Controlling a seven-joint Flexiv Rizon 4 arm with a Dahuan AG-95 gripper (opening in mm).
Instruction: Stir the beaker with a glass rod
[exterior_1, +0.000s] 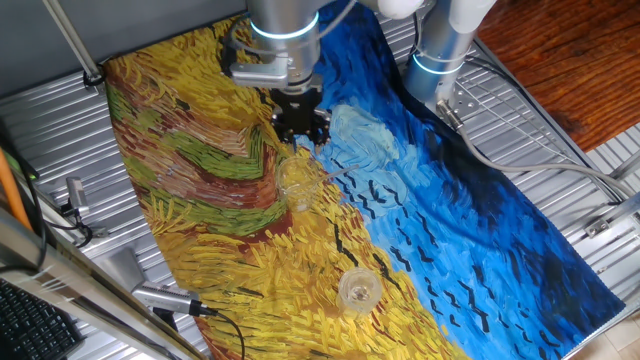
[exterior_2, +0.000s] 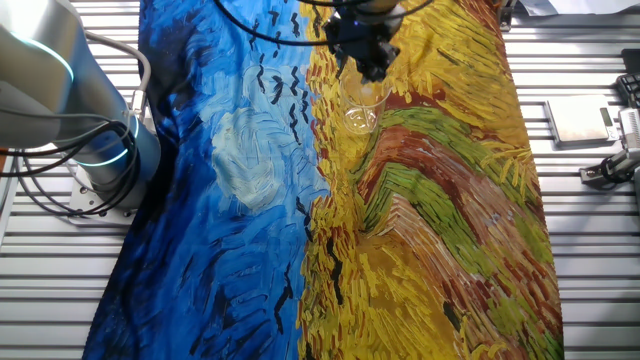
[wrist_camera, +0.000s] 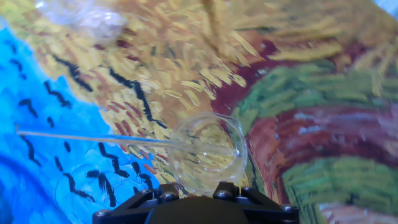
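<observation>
The beaker (exterior_1: 297, 186) is a small clear glass cylinder standing upright on the painted cloth, on its yellow part near the blue. It also shows in the other fixed view (exterior_2: 362, 108) and in the hand view (wrist_camera: 208, 152). The glass rod (wrist_camera: 93, 137) is a thin clear stick. One end rests in the beaker and the other lies out over the blue area; it shows faintly in one fixed view (exterior_1: 345, 180). My gripper (exterior_1: 300, 138) hangs just above and behind the beaker (exterior_2: 367, 70). Its jaws stand apart and hold nothing. Only its black body (wrist_camera: 196, 208) shows in the hand view.
A second glass vessel with a whitish ring-like rim (exterior_1: 358, 290) stands nearer the cloth's front edge; it is blurred in the hand view (wrist_camera: 81, 15). The arm's grey base (exterior_2: 90, 150) stands beside the blue side. Ribbed metal tabletop (exterior_1: 520, 130) surrounds the cloth.
</observation>
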